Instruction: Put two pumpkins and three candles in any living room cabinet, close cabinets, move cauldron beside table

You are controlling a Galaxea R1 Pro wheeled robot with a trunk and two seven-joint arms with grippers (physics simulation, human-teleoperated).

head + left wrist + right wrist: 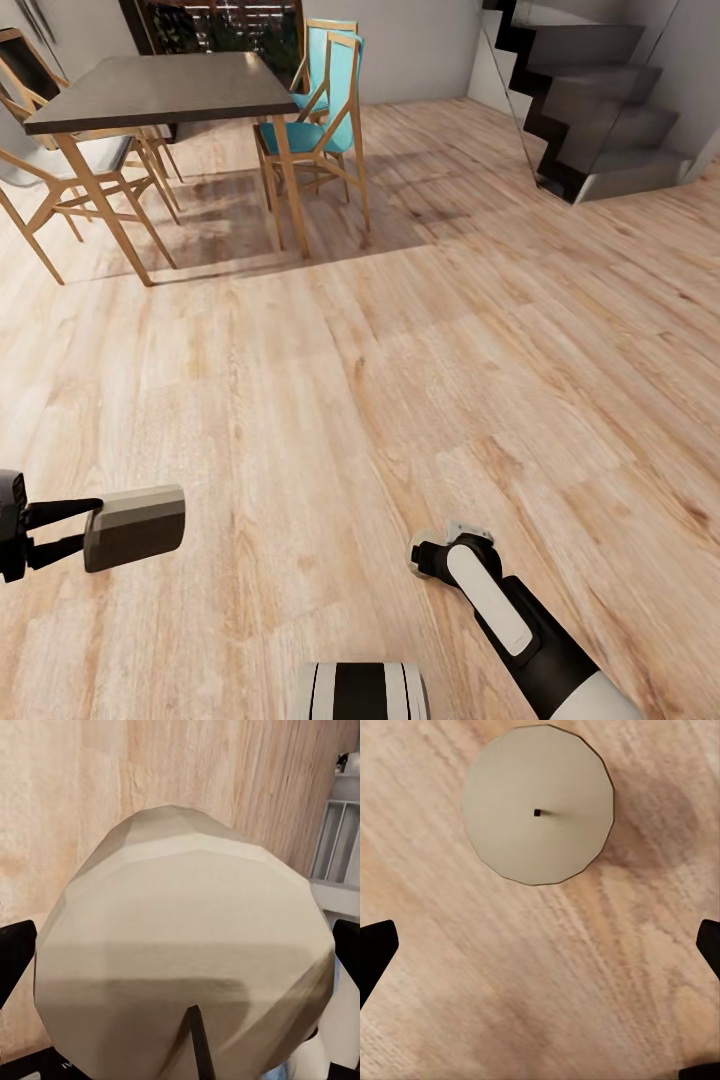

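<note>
Left tool [70, 527] grips a candle [135, 527] sideways above floor [400, 350].

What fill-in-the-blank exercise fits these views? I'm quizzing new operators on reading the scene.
1. The left pincer is shut on a pale ____.
2. In the right wrist view, a second candle stands upright on the wooden ____.
3. The right pincer over it is ____.
Missing words: candle; floor; open.
</note>
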